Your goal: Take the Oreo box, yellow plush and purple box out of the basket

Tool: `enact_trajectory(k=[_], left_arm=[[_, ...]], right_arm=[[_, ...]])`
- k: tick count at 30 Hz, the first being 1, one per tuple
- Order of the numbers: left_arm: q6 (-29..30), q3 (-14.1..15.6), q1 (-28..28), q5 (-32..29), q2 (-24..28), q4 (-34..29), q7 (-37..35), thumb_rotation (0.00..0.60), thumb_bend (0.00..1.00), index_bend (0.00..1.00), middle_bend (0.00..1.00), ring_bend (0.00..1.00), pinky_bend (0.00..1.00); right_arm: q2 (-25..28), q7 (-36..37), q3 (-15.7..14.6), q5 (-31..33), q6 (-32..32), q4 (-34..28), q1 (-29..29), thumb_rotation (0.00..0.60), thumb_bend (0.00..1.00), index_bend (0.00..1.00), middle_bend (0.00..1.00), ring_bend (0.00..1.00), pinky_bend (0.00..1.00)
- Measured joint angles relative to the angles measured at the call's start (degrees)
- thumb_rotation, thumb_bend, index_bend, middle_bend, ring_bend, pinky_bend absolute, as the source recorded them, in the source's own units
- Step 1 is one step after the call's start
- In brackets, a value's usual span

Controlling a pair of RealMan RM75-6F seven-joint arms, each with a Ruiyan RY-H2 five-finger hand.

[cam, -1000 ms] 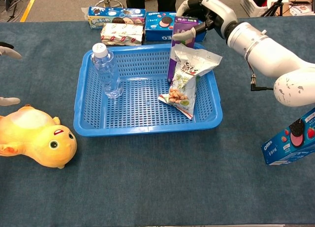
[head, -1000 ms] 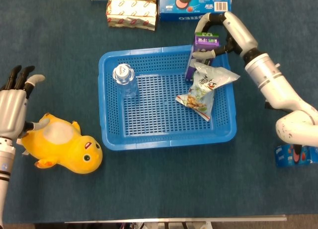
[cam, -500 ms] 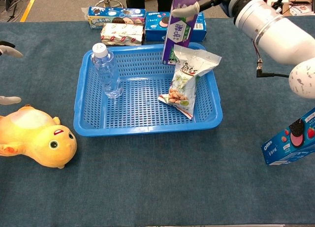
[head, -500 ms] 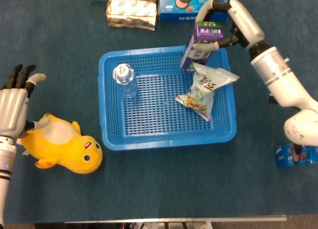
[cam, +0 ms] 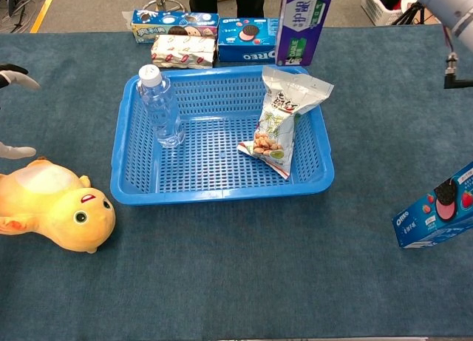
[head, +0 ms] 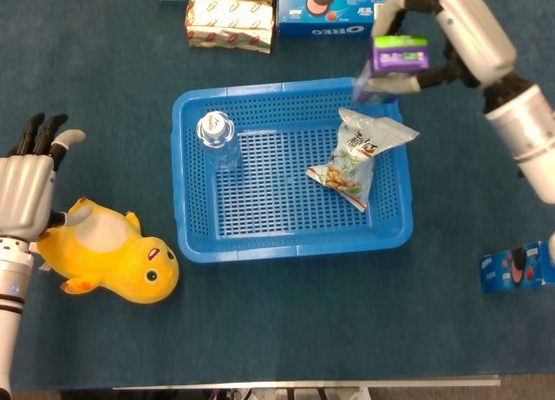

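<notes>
Lifting the purple box (head: pixel 395 63) clear is what just happened: a second ago it was still standing in the back right corner of the blue basket (head: pixel 191 211) with the right hand (head: pixel 442 31) wrapped round its top, and now it hangs in the air over the rim, fingers (head: pixel 392 11) clamped over the top end and the body of the box dangling below them. Chest view shows it up high, well above the basket wall

So that's basically the last of the three out. The yellow plush (head: pixel 108 261) is already on the table, just under the left hand (head: pixel 24 192), whose fingers are spread and holding nothing, thumb close to the plush's back. An Oreo box (cam: pixel 434 208) stands on the table far off to the right, nowhere near either hand

Only a water bottle (head: pixel 217 138) and snack bag (head: pixel 360 157) are left inside. My guess is the box just needs setting down somewhere outside the basket
</notes>
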Motion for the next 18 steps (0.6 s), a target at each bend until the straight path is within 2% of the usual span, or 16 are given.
enact_trajectory(k=[8,18], left_arm=[[-0.5,0.0,-0.4,-0.7,-0.3,-0.2,1.4,0.6,0.0,0.22,0.12,0.04,0.33],[-1.0,0.0,-0.9,-1.7,-1.2,-0.5,3.3,0.6,0.0,0.22,0.12,0.04,0.33]], right_arm=[[5.6,-2.0,-3.0,-1.6,4.3,-5.0,-5.3,0.6,0.06,0.71,0.68,0.52,0.3],[13.1,-5.4,-9.4,-5.4,6.1,-11.0,-11.1,0.6,0.06,0.71,0.68,0.52,0.3]])
